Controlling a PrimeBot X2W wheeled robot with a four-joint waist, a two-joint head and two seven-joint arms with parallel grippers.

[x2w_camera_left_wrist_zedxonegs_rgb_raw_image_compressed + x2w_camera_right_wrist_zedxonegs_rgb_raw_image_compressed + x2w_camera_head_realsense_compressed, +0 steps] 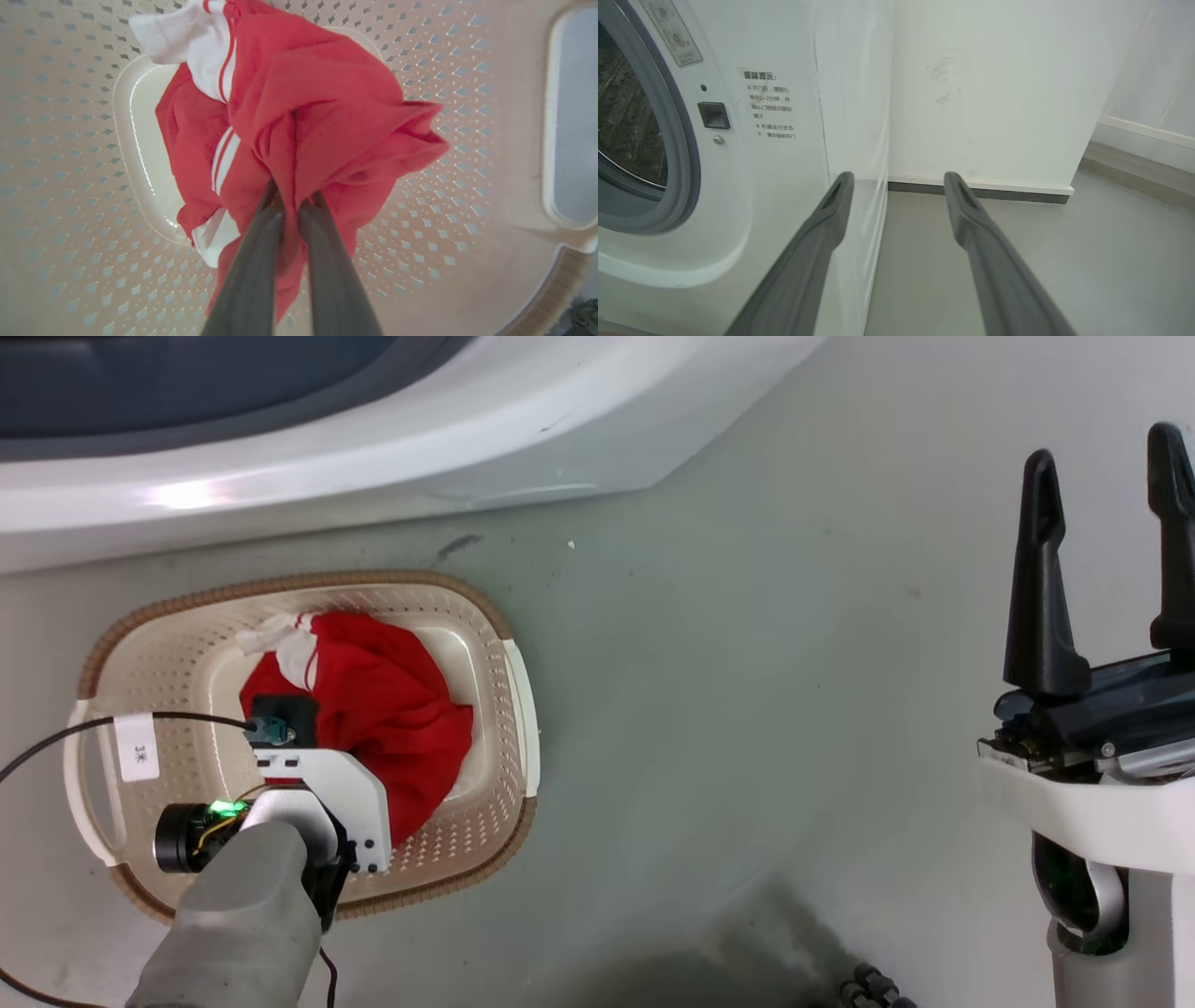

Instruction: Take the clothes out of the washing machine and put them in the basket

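Grey floor [709,709] carries the basket [308,581]; the left end effector [295,193] clamps the clothes [327,107] inside it; the right end effector [899,179] stands spread apart.

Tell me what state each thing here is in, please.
Left gripper: shut on the clothes.
Clothes: bunched inside the basket.
Basket: upright on the floor.
Washer: open, drum showing.
Right gripper: open, empty.
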